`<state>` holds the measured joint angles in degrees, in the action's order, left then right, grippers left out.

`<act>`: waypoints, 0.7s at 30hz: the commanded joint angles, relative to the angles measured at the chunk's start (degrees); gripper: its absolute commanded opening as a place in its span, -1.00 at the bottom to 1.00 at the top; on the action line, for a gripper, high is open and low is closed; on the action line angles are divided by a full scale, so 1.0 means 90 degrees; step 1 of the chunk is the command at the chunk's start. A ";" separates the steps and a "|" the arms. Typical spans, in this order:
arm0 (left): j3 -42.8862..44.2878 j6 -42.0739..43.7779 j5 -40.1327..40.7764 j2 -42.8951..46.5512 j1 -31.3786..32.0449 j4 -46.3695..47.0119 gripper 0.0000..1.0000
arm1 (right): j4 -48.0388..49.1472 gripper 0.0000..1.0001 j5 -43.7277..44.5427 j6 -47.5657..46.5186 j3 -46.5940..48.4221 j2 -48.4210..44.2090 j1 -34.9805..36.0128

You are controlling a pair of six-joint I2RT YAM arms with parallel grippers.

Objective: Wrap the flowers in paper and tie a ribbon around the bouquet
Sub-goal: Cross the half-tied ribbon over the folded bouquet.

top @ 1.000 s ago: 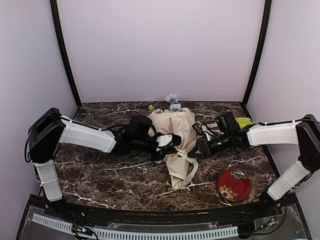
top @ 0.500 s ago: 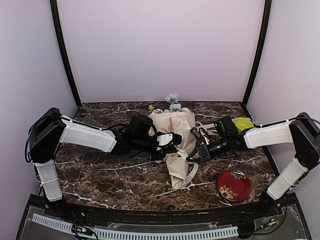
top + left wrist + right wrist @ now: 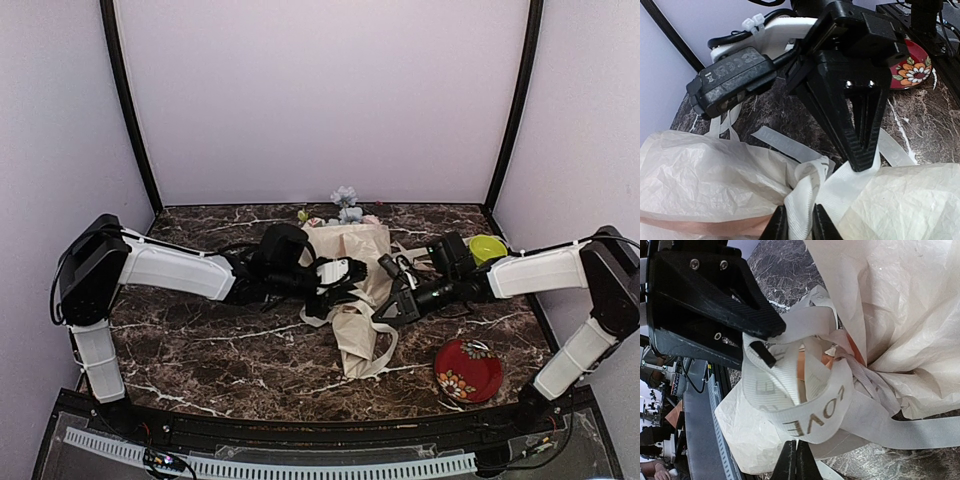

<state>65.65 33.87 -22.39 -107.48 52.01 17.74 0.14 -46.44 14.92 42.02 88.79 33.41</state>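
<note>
The bouquet lies mid-table: a cream paper (image 3: 352, 250) cone with the flowers (image 3: 345, 203) at its far, wide end. The ribbon (image 3: 815, 412), cream with "LOVE" printed on it, loops around the cone's narrow waist, and loose ends trail off it (image 3: 384, 345). My left gripper (image 3: 799, 226) is closing on a folded bit of ribbon (image 3: 802, 200) beside the paper (image 3: 695, 170). My right gripper (image 3: 796, 452) has its fingers pressed together at the lower edge of the ribbon loop. In the top view both grippers, left (image 3: 345, 287) and right (image 3: 384, 308), meet at the waist.
A red flowered plate (image 3: 468, 370) sits near the front right. A lime-green round thing (image 3: 489, 245) lies behind the right arm. Purple walls close the table on three sides. Marble tabletop (image 3: 200, 350) shows on the left.
My right gripper has moved left to the cone's waist and shut at the ribbon loop. My left gripper has shifted slightly, keeping the ribbon between its fingers.
</note>
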 commanded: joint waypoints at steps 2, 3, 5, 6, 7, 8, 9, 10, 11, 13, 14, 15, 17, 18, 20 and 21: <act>0.0251 -0.0042 0.0055 0.0019 0.0011 -0.0237 -0.64 | 0.0294 -1.00 0.0179 0.0229 0.0088 -0.0240 0.0096; 0.0254 -0.0050 0.0003 0.0035 0.0012 -0.0242 -0.61 | 0.0290 -1.00 0.0194 0.0241 0.0092 -0.0259 0.0105; 0.0255 -0.0055 -0.0067 0.0043 0.0012 -0.0251 -0.53 | 0.0332 -1.00 0.0266 0.0317 0.0073 -0.0297 0.0113; 0.0268 -0.0054 -0.0049 0.0025 0.0012 -0.0253 -0.53 | 0.0382 -1.00 0.0300 0.0358 0.0066 -0.0325 0.0116; 0.0291 -0.0052 0.0011 -0.0009 0.0012 -0.0266 -0.58 | 0.0454 -1.00 0.0332 0.0422 0.0053 -0.0334 0.0111; 0.0332 -0.0057 0.0084 -0.0040 0.0012 -0.0333 -0.72 | 0.0553 -1.00 0.0360 0.0518 0.0029 -0.0348 0.0123; 0.0382 -0.0075 0.0181 -0.0069 0.0012 -0.0382 -0.83 | 0.0699 -1.00 0.0388 0.0629 -0.0001 -0.0368 0.0124; 0.0417 -0.0101 0.0211 -0.0078 0.0012 -0.0415 -0.91 | 0.0927 -1.00 0.0419 0.0765 -0.0044 -0.0386 0.0148; 0.0437 -0.0147 0.0214 -0.0079 0.0012 -0.0419 -0.97 | 0.1093 -1.00 0.0488 0.0890 -0.0094 -0.0413 0.0181; 0.0490 -0.0300 0.0128 -0.0079 0.0012 -0.0415 -1.00 | 0.1437 -1.00 0.0664 0.1114 -0.0194 -0.0485 0.0310; 0.0518 -0.0382 0.0053 -0.0079 0.0012 -0.0421 -1.00 | 0.1670 -1.00 0.0775 0.1290 -0.0275 -0.0528 0.0381; 0.0540 -0.0446 0.0008 -0.0079 0.0012 -0.0423 -1.00 | 0.1977 -1.00 0.0874 0.1497 -0.0390 -0.0575 0.0441; 0.0556 -0.0590 -0.0013 -0.0096 0.0012 -0.0449 -1.00 | 0.2540 -1.00 0.1057 0.1852 -0.0602 -0.0612 0.0583; 0.0557 -0.0628 0.0009 -0.0112 0.0012 -0.0473 -1.00 | 0.2580 -1.00 0.1204 0.1895 -0.0614 -0.0588 0.0635; 0.0567 -0.0664 0.0032 -0.0118 0.0012 -0.0557 -1.00 | 0.2566 -1.00 0.1492 0.1905 -0.0563 -0.0503 0.0689; 0.0566 -0.0696 0.0020 -0.0118 0.0012 -0.0581 -1.00 | 0.2624 -1.00 0.1606 0.1957 -0.0563 -0.0458 0.0692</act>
<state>69.41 30.02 -21.52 -108.31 52.01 14.68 16.58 -37.82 28.49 37.30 84.42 38.65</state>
